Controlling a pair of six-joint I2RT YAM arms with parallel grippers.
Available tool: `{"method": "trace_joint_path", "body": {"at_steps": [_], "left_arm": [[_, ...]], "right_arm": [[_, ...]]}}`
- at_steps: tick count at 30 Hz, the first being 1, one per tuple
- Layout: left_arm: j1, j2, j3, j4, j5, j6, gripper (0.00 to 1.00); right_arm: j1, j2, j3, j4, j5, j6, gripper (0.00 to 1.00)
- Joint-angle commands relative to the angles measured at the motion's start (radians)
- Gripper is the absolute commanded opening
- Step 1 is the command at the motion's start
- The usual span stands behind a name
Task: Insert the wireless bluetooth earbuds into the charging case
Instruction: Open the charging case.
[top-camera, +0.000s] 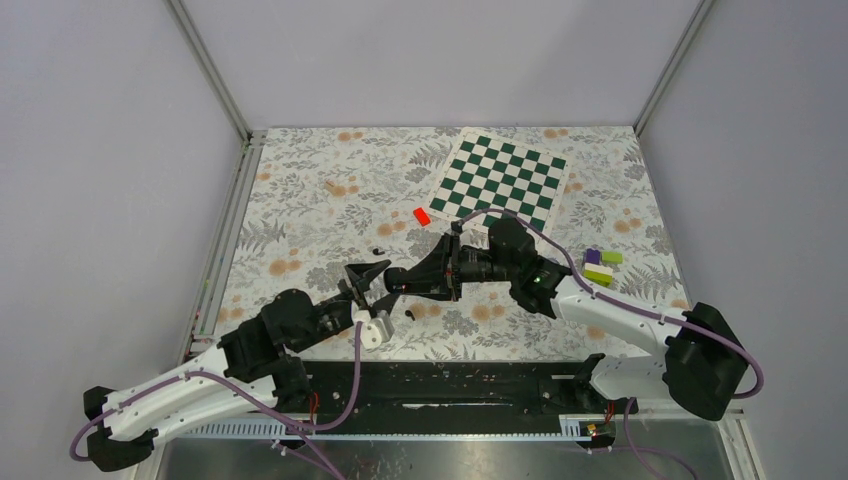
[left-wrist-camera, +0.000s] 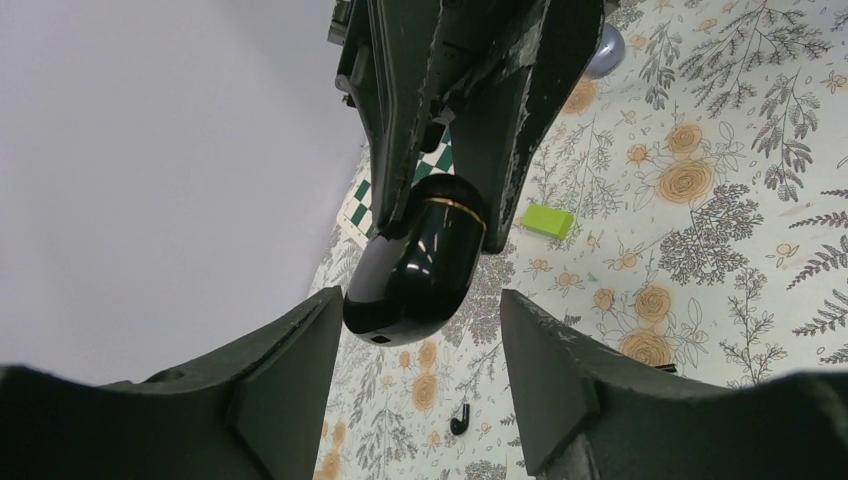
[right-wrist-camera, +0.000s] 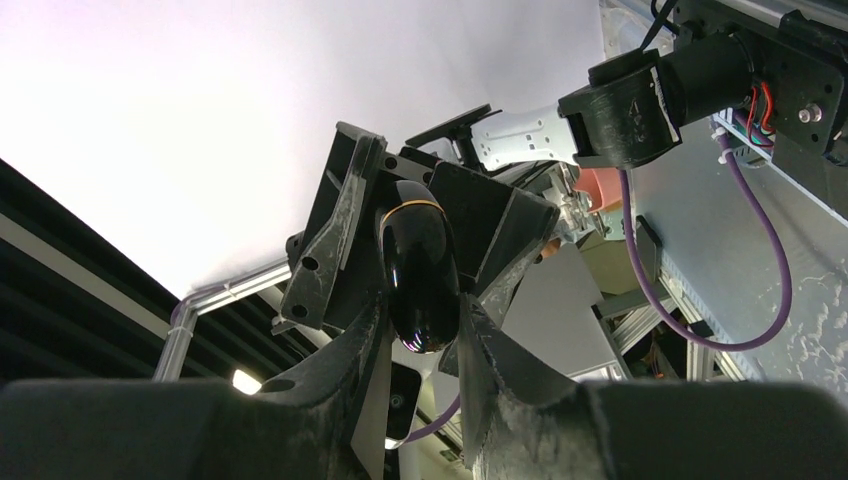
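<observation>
The charging case (left-wrist-camera: 420, 265) is a glossy black pebble with a thin gold seam, closed and held in the air. My right gripper (right-wrist-camera: 420, 320) is shut on it, and the case (right-wrist-camera: 418, 275) stands up from between its fingers. My left gripper (left-wrist-camera: 420, 300) is open around the case's free end, with one finger (left-wrist-camera: 290, 370) on either side of it. In the top view the two grippers meet at mid-table around the case (top-camera: 400, 281). Two earbuds (left-wrist-camera: 459, 420), tiny black nubs, lie on the floral cloth below.
A green-and-white chessboard (top-camera: 500, 180) lies at the back right, with a red block (top-camera: 421, 215) before it. Purple and lime-green blocks (top-camera: 602, 266) sit at the right. A lime-green block (left-wrist-camera: 548, 220) shows beyond the case. Grey walls enclose the table.
</observation>
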Motion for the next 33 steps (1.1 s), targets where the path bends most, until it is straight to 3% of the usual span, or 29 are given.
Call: {"method": "trace_joint_path", "body": {"at_steps": [1, 7, 19, 21, 24, 25, 26, 29, 31, 33], "left_arm": [[-0.004, -0.004, -0.002, 0.049, 0.040, -0.004, 0.60], [-0.004, -0.014, -0.001, 0.065, 0.049, -0.011, 0.58], [-0.004, 0.001, 0.008, 0.055, 0.078, -0.003, 0.32], [-0.004, 0.005, 0.012, 0.048, 0.080, 0.000, 0.25], [-0.004, 0.021, 0.024, 0.033, 0.080, -0.004, 0.00], [-0.004, 0.024, 0.025, 0.029, 0.080, -0.009, 0.00], [-0.005, 0.028, 0.028, 0.025, 0.082, -0.011, 0.00], [-0.005, 0.037, 0.029, 0.013, 0.085, -0.032, 0.00], [-0.004, 0.038, 0.027, 0.005, 0.083, -0.056, 0.00], [-0.004, 0.038, 0.025, -0.004, 0.084, -0.079, 0.00]], "right_arm": [[-0.006, 0.011, -0.003, 0.079, 0.006, 0.026, 0.00], [-0.011, 0.021, -0.018, 0.111, 0.007, 0.043, 0.00], [-0.018, 0.041, -0.039, 0.180, 0.004, 0.076, 0.00], [-0.018, 0.045, -0.043, 0.194, 0.002, 0.083, 0.00], [-0.021, 0.056, -0.055, 0.235, 0.002, 0.102, 0.00], [-0.023, 0.063, -0.061, 0.260, 0.002, 0.108, 0.00], [-0.028, 0.075, -0.073, 0.300, 0.004, 0.119, 0.12], [-0.043, 0.098, -0.118, 0.441, 0.015, 0.154, 0.61], [-0.051, 0.099, -0.148, 0.502, 0.022, 0.169, 0.82], [-0.065, 0.081, -0.170, 0.507, 0.015, 0.151, 0.94]]}}
